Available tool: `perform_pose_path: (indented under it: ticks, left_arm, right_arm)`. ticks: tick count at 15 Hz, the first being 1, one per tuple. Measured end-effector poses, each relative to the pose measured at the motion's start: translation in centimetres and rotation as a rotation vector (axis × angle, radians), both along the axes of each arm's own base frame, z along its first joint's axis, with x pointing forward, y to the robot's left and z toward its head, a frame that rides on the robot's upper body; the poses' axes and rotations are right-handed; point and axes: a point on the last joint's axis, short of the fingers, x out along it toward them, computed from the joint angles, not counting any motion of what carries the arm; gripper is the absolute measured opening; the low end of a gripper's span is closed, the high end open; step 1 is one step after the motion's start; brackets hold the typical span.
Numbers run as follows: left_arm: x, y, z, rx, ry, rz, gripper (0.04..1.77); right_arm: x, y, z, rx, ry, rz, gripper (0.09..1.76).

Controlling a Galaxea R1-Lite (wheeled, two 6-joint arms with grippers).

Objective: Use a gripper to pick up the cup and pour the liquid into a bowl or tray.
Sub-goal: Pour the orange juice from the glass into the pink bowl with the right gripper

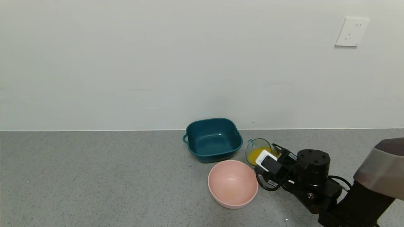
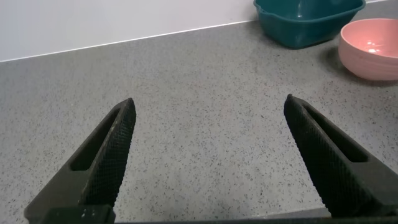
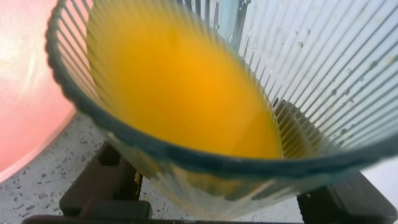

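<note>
My right gripper [image 1: 274, 155] is shut on the cup [image 1: 256, 148], a translucent blue-green ribbed tumbler held tilted toward the pink bowl [image 1: 233, 183], just right of and above its rim. Orange liquid [image 1: 255, 155] sits inside the tilted cup, and none shows in the bowl. In the right wrist view the cup [image 3: 323, 74] fills the frame, the liquid [image 3: 186, 93] reaches near the lower rim, and the pink bowl [image 3: 25, 118] is beside it. My left gripper [image 2: 208, 165] is open and empty above bare counter, off to the left; the head view does not show it.
A dark teal square basin [image 1: 213, 139] stands behind the pink bowl, close to the wall. It also shows in the left wrist view [image 2: 308, 22] with the pink bowl [image 2: 371, 48]. The grey speckled counter [image 1: 94, 176] stretches left. A wall socket [image 1: 351, 31] is high right.
</note>
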Motion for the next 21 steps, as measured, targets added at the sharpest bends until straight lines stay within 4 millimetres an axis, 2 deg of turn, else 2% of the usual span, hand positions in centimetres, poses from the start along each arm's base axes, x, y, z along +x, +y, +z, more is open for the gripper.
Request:
perform_pose_path:
  ticks: [21]
  left_arm:
    - [0.00, 0.00, 0.00, 0.000, 0.000, 0.000, 1.72]
  right_arm:
    - [0.45, 0.18, 0.52, -0.257, -0.093, 0.057, 1.35]
